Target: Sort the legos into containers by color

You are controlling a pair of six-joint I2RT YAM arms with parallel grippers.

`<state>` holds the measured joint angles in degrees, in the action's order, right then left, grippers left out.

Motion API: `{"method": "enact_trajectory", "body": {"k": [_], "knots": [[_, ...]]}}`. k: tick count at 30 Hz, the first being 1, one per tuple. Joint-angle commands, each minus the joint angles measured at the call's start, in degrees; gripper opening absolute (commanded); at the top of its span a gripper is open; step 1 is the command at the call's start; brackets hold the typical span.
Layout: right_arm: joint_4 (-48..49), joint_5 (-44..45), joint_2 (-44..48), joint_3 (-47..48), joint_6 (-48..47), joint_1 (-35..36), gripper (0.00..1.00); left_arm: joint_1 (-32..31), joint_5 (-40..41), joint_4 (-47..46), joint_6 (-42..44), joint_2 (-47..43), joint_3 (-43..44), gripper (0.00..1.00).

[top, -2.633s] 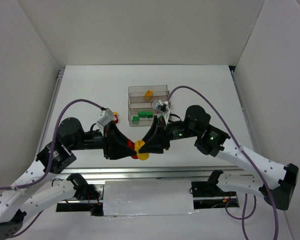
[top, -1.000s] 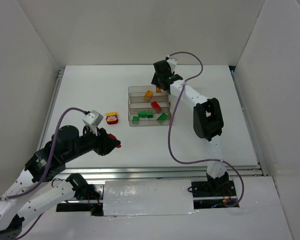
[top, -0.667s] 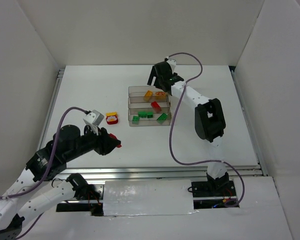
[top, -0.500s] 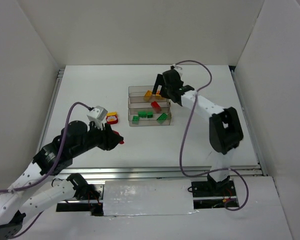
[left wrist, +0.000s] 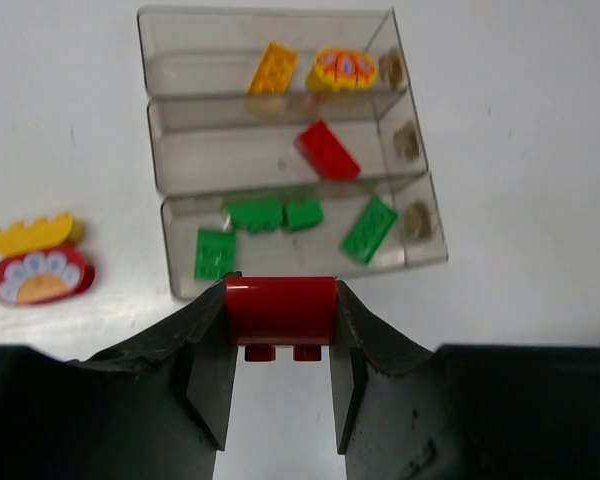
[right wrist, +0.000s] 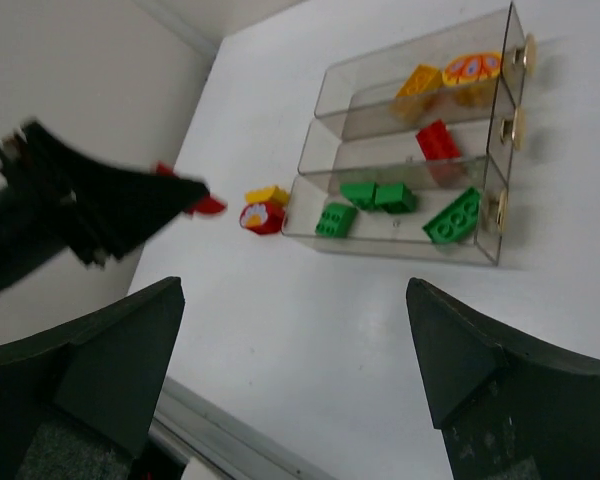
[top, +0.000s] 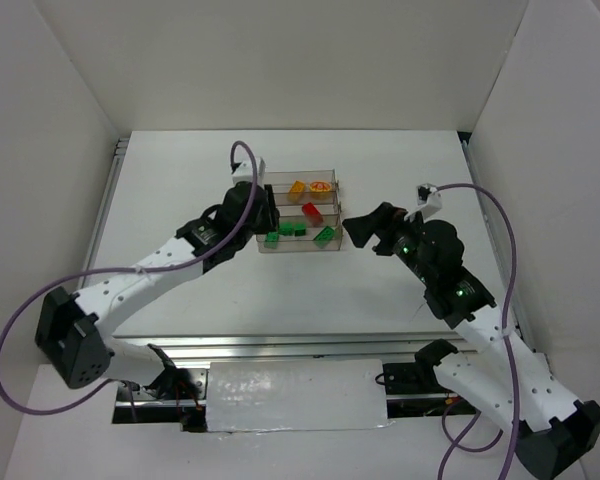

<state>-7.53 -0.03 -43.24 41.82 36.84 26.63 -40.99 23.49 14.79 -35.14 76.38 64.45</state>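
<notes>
The legos are lying largely sorted in the containers (left wrist: 160,110). The far trough (left wrist: 190,60) is holding a yellow brick (left wrist: 272,68) and a yellow piece with an orange flower print (left wrist: 344,68). The middle trough (left wrist: 220,155) is holding one red brick (left wrist: 327,150). The near trough (left wrist: 290,255) is holding four green bricks (left wrist: 368,228), two of them touching end to end. No colour is showing in the wrong trough. A second red brick (left wrist: 280,310) is being pinched between the fingers of the left claw (left wrist: 280,298), which is hovering close beside the containers. I judge this delivery to be in hand but not completed, the middle trough being its likely destination. A yellow-and-red stack (left wrist: 35,265) is sitting on the counter (top: 410,170) off the containers' left end and apart from them, its two colours joined. It is likely needing separation before either half can be placed. The right claw (right wrist: 295,370) is standing spread wide and carrying nothing, off to the right of the containers. In my assessment the task is running well past halfway, with the held red brick and the joined stack outstanding.
</notes>
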Motion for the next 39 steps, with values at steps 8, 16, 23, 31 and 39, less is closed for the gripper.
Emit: {"method": "enact_trajectory", "body": {"k": [8, 16, 23, 31, 39], "knots": [[-6.53, -4.71, 8.18, -5.26, -1.15, -0.18, 1.0, 0.56, 9.56, -14.35, 0.86, 26.42, 17.19, 0.01], [-8.38, -6.38, 9.84, -5.44, -2.82, -0.44, 1.0, 1.53, 7.98, -15.23, 1.21, 36.81, 25.8, 0.15], [-8.2, -8.14, 10.02, -6.93, -3.18, -0.44, 1.0, 2.94, 6.14, -14.26, -0.11, 40.07, 25.29, 0.38], [-7.85, -9.2, 8.53, -6.49, -3.53, -0.35, 1.0, 4.52, 3.58, -15.04, -0.55, 40.52, 24.15, 0.67], [-7.24, -9.99, 7.47, -6.49, -3.62, -0.44, 1.0, 4.69, 3.67, -17.59, 0.15, 31.84, 19.15, 0.82]]}}
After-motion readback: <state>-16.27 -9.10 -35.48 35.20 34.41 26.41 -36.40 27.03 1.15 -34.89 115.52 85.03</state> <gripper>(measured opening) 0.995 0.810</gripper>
